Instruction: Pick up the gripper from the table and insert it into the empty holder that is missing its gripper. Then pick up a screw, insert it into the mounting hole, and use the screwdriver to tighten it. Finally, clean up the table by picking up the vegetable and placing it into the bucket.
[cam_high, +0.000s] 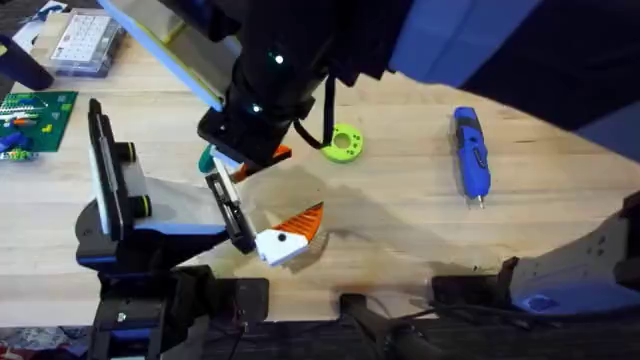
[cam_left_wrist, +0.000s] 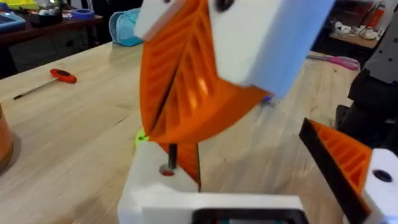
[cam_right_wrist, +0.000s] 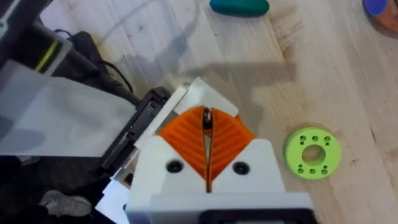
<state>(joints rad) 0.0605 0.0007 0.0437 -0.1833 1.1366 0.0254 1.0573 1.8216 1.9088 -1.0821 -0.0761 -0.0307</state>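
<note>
Above the table (cam_high: 420, 215), the right pincer sits just beside the left pincer (cam_high: 240, 235).

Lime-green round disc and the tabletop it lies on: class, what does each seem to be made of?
The lime-green round disc looks like matte moulded or printed plastic, judging by its uniform colour and neat ring of holes. The light wooden tabletop shows grain lines and plank seams, so probably wood or a wood-look laminate.

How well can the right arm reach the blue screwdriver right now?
Probably yes: the screwdriver lies alone on bare table on that arm's side, nothing over it. But the right pincer is shut on a thin dark thing.
</note>
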